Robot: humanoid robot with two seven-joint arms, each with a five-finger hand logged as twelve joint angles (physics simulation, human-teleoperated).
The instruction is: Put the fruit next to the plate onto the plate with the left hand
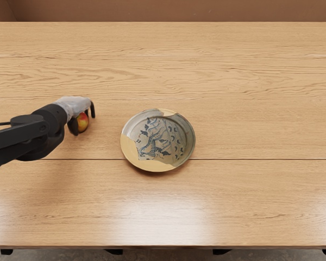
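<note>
beside the plate point(129, 153), left hand point(76, 110) is open around the fruit point(83, 122).

Light wooden table point(233, 81), horizontal seam across; brown wall point(163, 10) behind; dark feet point(114, 252) below front edge.
</note>
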